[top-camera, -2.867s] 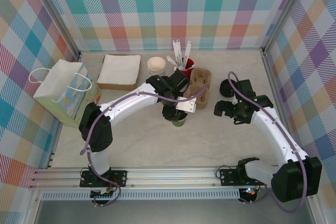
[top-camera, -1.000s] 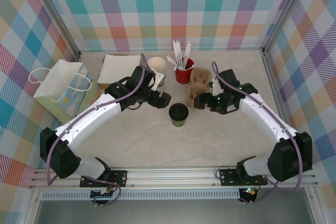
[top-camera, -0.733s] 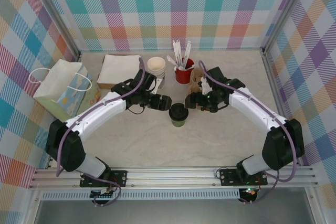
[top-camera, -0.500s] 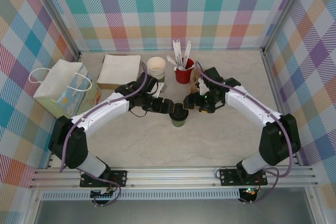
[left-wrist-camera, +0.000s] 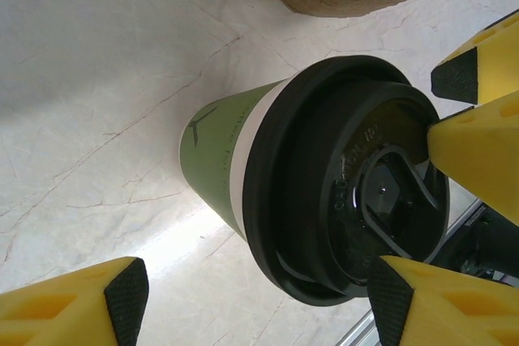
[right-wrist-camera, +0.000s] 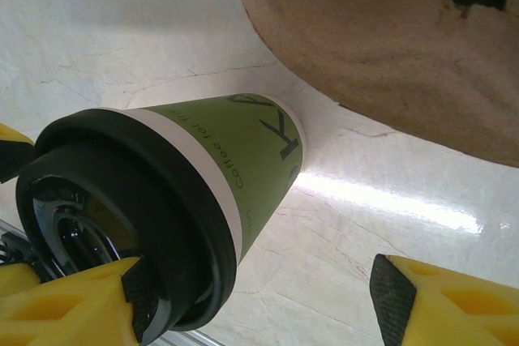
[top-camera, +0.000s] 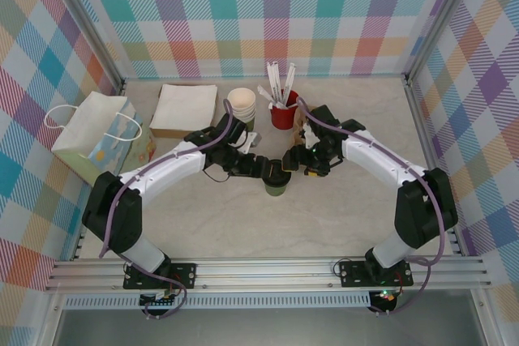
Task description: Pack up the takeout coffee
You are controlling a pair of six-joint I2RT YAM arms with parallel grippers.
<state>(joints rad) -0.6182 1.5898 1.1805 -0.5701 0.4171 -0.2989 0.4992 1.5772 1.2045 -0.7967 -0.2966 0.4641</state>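
We see a marble table point(top-camera: 349, 208) with a paper bag point(top-camera: 97, 139) at its left edge. The coffee point(top-camera: 276, 177) stands upright mid-table, just in front of a brown pulp carrier point(right-wrist-camera: 389, 46). The left gripper point(top-camera: 261, 168) and right gripper point(top-camera: 304, 166) flank the coffee. Each has its jaws apart around the lid, with one finger at the rim.

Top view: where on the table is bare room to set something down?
Bare: the near strip of table between the coffee cup and the front rail. Crowded: the back row, from flat box to red holder.
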